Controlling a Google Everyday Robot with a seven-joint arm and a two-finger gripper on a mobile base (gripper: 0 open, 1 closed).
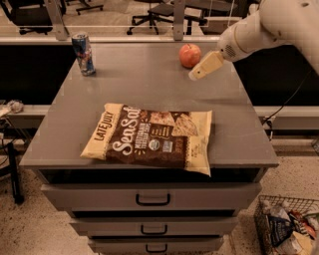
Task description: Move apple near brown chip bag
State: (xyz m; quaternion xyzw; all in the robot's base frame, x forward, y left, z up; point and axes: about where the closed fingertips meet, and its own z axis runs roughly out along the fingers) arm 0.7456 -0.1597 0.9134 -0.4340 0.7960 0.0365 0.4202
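Observation:
The apple is small, round and red-orange, and sits at the far right of the grey cabinet top. The brown chip bag lies flat near the front edge, dark brown with cream ends and "Sea Salt" script. My gripper comes in from the upper right on a white arm. Its cream fingertip hangs just right of and slightly in front of the apple, close to it, holding nothing.
A tall blue drink can stands at the far left corner. The cabinet has drawers in front. A wire basket of items sits on the floor at lower right. Office chairs stand behind.

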